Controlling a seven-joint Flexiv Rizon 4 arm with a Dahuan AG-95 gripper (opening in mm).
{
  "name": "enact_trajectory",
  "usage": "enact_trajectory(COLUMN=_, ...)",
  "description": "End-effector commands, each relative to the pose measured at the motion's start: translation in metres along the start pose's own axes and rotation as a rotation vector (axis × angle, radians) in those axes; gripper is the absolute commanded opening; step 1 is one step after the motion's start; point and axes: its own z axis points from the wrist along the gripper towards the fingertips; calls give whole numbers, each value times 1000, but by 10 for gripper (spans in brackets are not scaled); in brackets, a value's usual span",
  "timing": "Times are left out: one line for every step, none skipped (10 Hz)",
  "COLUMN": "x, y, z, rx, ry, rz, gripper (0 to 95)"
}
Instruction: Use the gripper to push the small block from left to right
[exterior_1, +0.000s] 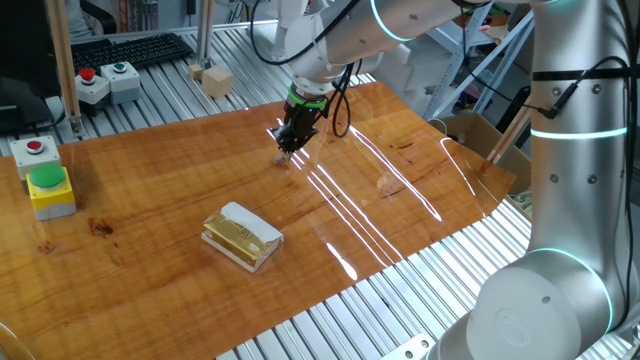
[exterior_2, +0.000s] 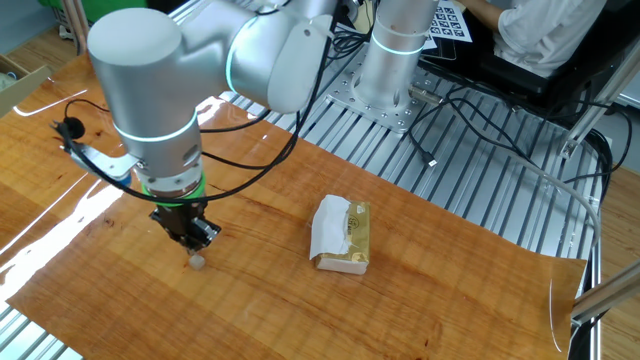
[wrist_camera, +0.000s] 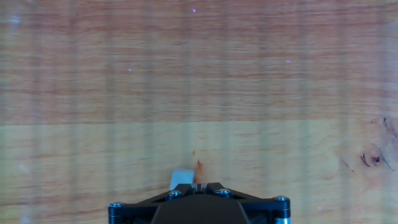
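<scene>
The arm reaches straight down at centre-left, its gripper (exterior_2: 193, 240) pinched closed and empty, tips just above the table (exterior_2: 450, 270). The small block (exterior_2: 197, 262) sits right beside them; the hand view shows it (wrist_camera: 181, 178) bottom centre.

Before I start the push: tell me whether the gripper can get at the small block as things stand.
Probably yes. The gripper hangs low over the wooden table right beside the small block, with nothing between them. The wrapped slab lies well apart. Whether they already touch cannot be told.
</scene>
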Motion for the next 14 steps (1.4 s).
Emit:
enact_trajectory(x=7, y=-3, z=0, rx=3, ry=-7, rz=0, gripper=0)
enact_trajectory(x=18, y=-9, z=-3, rx=12, ry=-9, rz=3, gripper=0)
enact_trajectory(x=37, y=-24, z=-12, rx=11, ry=-7, rz=-6, gripper=0)
enact_trajectory(x=49, y=-37, z=-19, rx=9, ry=-3, rz=-14, gripper=0)
enact_trajectory(x=70, y=-60, z=-33, rx=12, ry=2, rz=-19, gripper=0)
enact_trajectory(x=82, y=-69, z=-40, rx=15, ry=1, rz=-25, gripper=0)
enact_trajectory(x=99, y=-79, z=-51, rx=6, ry=2, rz=-27, gripper=0)
enact_trajectory(x=105, y=-82, z=-53, rx=1, ry=1, rz=-24, gripper=0)
enact_trajectory(x=120, y=-81, z=-60, rx=10, ry=2, rz=4, gripper=0)
enact_trajectory(x=125, y=-78, z=-62, rx=29, ry=16, rz=5, gripper=0)
enact_trajectory(x=129, y=-75, z=-65, rx=20, ry=40, rz=19, gripper=0)
enact_trajectory(x=131, y=-74, z=-66, rx=20, ry=50, rz=19, gripper=0)
enact_trajectory(x=135, y=-72, z=-68, rx=22, ry=60, rz=19, gripper=0)
enact_trajectory(x=136, y=-71, z=-70, rx=42, ry=70, rz=12, gripper=0)
